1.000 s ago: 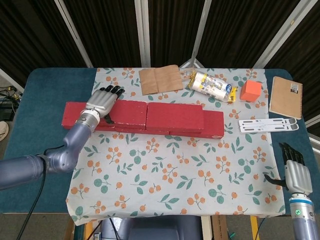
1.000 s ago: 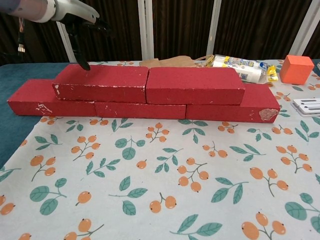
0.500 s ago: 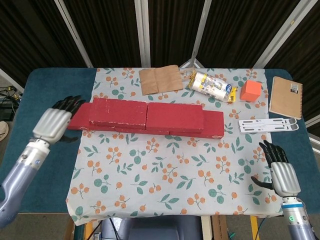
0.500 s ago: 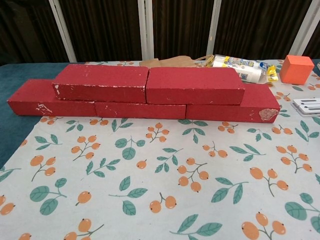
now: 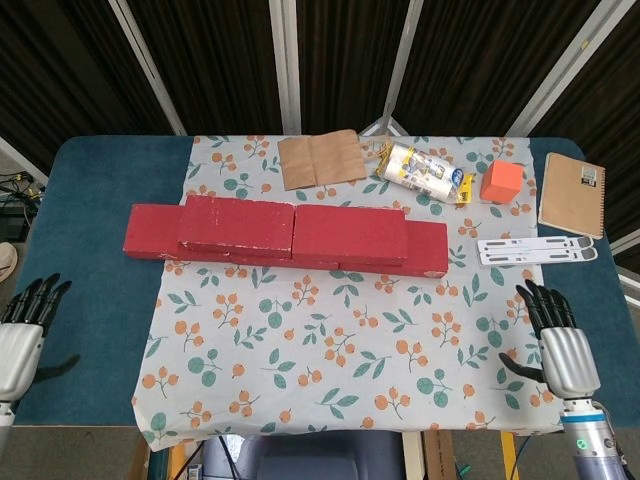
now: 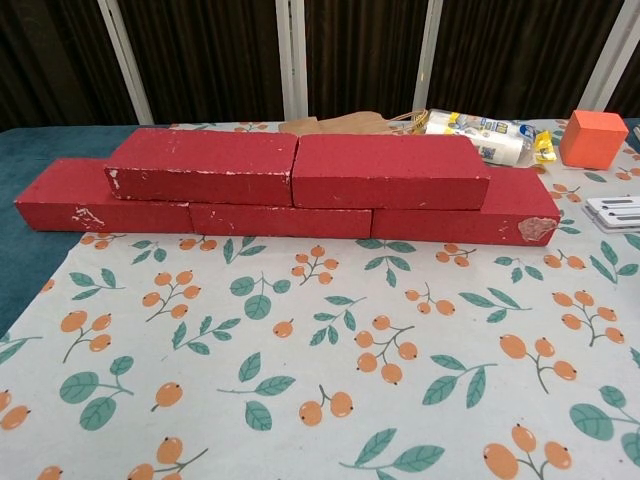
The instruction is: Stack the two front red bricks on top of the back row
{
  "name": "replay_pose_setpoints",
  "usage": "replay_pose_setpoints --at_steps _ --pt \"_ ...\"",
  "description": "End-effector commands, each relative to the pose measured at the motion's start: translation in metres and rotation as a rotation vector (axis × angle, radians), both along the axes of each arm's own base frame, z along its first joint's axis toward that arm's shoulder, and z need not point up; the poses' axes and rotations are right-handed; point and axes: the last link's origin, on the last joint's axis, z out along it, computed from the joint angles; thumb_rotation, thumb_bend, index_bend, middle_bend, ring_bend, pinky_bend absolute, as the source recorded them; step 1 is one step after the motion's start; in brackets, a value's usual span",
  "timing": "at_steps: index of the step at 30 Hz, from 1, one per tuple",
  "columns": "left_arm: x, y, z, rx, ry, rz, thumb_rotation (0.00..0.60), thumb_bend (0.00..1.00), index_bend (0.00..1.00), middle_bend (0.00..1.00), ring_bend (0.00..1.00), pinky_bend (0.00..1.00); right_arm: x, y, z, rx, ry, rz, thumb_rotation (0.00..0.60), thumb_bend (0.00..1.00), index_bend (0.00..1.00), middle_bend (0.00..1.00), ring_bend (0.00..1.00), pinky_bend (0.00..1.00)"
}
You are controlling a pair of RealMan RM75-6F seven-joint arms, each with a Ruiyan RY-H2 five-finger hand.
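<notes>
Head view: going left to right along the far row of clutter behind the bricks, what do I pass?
Brown paper bag → plastic-wrapped roll → orange cube → spiral notebook.

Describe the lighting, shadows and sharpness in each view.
Head view: even overhead light, thin soft shadows under the red rectangular bricks; slight glare on the shiny foil snack packet; the backdrop is dark. Chest view: sharp on the bricks' chipped front faces, floral tablecloth softens nearest the lens; the orange cube is brightly lit.
</notes>
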Motion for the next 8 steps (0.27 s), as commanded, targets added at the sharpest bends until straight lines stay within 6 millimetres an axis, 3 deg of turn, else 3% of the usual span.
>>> replay_pose_setpoints --at_steps 1,8 --pt "-0.0054 -0.0101 -0.0074 0.013 -0.007 0.001 0.600 0.09 0.08 0.00 0.00 0.13 0.0005 0.0015 0.0012 -0.001 0.010 0.004 0.600 0.20 0.00 0.03 0.00 0.00" --pt "-0.0069 -0.0139 -0.0050 0.039 0.010 -0.008 0.600 0.09 0.08 0.00 0.00 0.13 0.0019 0.0025 0.0039 -0.017 0.025 0.014 0.600 0.20 0.00 0.03 0.00 0.00"
